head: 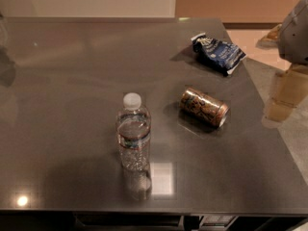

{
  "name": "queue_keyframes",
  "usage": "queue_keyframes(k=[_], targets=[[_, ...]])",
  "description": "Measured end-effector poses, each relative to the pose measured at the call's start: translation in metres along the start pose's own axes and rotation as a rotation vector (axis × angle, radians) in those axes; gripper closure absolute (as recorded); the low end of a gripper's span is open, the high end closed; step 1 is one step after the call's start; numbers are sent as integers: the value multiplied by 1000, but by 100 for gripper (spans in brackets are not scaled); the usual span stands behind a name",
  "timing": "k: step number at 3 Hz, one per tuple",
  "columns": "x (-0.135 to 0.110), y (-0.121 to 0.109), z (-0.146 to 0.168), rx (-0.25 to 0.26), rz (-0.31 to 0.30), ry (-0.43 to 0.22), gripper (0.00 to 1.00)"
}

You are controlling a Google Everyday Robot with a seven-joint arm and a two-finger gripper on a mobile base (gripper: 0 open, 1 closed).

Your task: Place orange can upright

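The orange can point(204, 107) lies on its side on the dark grey table point(72, 81), right of centre, with its silver end facing the front right. My gripper point(284, 95) hangs off the table's right edge, to the right of the can and well apart from it, under the grey arm housing point(296, 30). It holds nothing that I can see.
A clear water bottle point(133, 137) with a white cap stands upright to the front left of the can. A dark blue and white snack bag point(219, 53) lies behind the can near the right edge. Pale floor shows beyond the table's right edge.
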State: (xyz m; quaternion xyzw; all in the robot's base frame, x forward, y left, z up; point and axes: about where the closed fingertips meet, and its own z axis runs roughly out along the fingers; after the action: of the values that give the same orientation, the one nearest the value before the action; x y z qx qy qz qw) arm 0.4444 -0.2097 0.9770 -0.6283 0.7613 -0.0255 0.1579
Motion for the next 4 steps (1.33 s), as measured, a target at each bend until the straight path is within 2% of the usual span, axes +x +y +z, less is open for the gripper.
queue_keyframes(k=[1,3,4], targets=[[-15,-11,7,-25,-140,-17,0],[-40,-29,30,-47,-534,-28,0],[-48,-34,40,-50,-709,-44,0]])
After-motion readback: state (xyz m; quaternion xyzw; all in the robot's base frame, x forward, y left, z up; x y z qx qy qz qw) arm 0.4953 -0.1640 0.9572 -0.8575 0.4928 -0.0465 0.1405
